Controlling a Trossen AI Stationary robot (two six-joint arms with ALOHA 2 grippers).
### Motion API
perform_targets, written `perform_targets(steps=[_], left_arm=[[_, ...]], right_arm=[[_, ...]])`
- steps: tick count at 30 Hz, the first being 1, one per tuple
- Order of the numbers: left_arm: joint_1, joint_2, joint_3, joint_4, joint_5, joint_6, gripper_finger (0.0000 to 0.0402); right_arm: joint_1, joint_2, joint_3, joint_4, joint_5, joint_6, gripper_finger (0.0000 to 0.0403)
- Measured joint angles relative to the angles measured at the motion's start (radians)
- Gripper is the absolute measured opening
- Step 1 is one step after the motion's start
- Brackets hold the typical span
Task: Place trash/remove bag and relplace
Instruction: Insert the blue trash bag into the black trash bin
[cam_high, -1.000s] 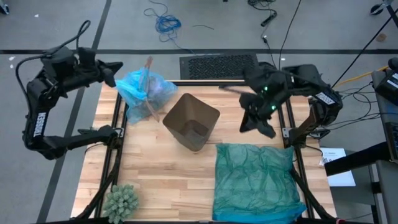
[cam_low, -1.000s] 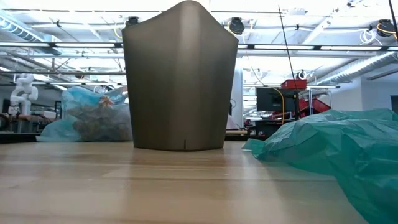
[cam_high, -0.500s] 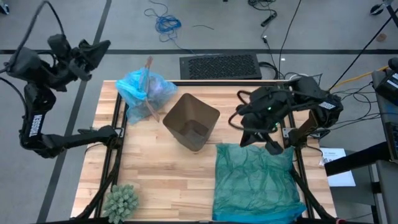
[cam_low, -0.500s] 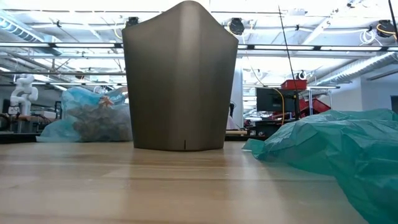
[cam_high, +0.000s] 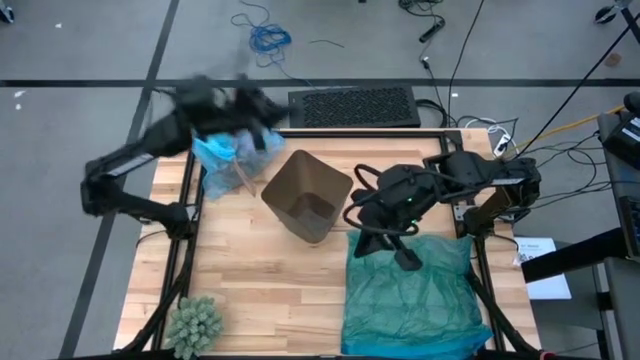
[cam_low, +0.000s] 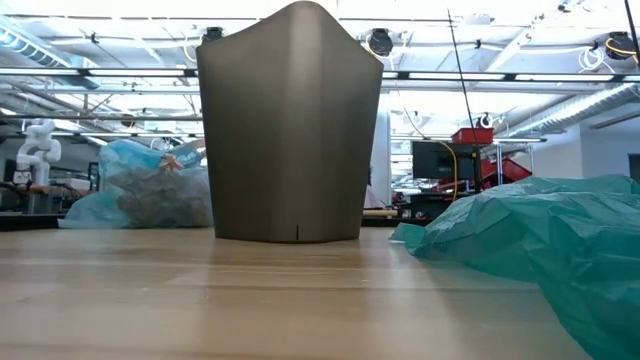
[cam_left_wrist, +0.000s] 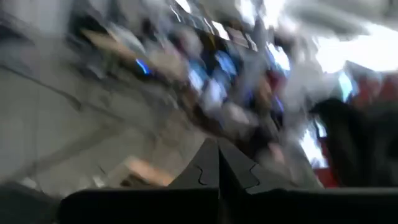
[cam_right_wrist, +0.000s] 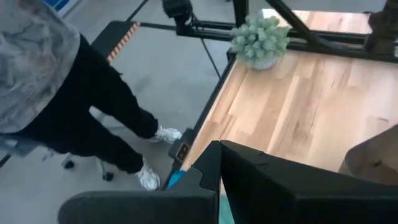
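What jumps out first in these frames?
The tall brown bin stands mid-table, unlined. A light-blue bag stuffed with brown trash lies at the far left corner, with the blurred left end effector above it. A crumpled teal bag covers the near right, with the right end effector shut over its far edge.

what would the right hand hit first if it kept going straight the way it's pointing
Probably the bare wooden tabletop. The shut right hand points across it toward the green spiky plant at the near left corner; whether it would reach that is unclear.
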Motion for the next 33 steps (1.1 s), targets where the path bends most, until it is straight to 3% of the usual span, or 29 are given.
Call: perform_targets(steps=[4,12,16,22,33], left_arm=[[-0.126,0.061,0.003,-0.050,-0.020,0.089,0.0000],[-0.386,0.031,0.000,-0.427,-0.256,0.125,0.0000],[-0.537,-0.036,-0.014,-0.536,-0.399,0.033,0.0000],[-0.746,-0.089,-0.066,-0.637,-0.641,-0.158,0.0000],[-1.016,-0.097,-0.133,-0.731,-0.877,-0.454,0.0000]], right_arm=[[0.032,-0.008,-0.001,-0.011,0.079,0.075,0.0000],[0.138,-0.060,0.000,-0.059,0.293,0.176,0.0000],[0.162,-0.072,0.000,-0.121,0.356,0.211,0.0000],[0.163,-0.071,-0.007,-0.216,0.355,0.234,0.0000],[0.255,-0.073,-0.079,-0.275,0.348,0.319,0.0000]])
